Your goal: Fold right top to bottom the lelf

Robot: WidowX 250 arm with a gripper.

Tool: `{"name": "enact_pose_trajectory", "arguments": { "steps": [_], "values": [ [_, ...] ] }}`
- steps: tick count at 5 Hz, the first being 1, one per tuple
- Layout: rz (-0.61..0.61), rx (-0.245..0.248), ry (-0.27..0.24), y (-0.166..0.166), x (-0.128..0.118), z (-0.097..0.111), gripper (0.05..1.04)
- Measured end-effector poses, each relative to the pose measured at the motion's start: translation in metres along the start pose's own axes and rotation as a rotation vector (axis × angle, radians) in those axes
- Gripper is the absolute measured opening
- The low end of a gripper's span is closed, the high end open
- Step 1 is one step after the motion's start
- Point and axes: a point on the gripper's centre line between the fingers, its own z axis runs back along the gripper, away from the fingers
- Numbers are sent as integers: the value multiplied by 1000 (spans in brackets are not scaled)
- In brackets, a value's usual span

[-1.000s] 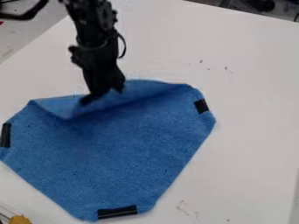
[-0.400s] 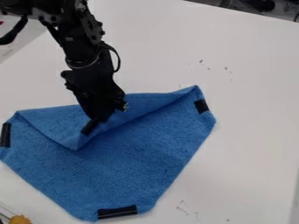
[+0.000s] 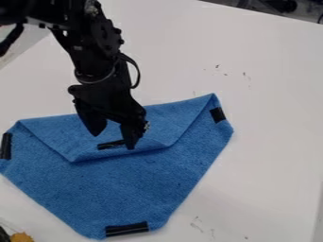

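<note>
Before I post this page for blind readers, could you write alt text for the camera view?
Blue cloth on a white table, its top folded partway down into a flap. A black arm's end effector hangs open over the flap. Black strips sit on the flap and at the cloth's left, right and bottom edges.
</note>
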Motion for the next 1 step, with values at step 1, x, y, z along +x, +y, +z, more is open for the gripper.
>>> {"name": "enact_pose_trajectory", "arguments": {
  "steps": [1],
  "values": [
    [-13, 16, -9, 2, 0, 0, 1004]
  ]
}}
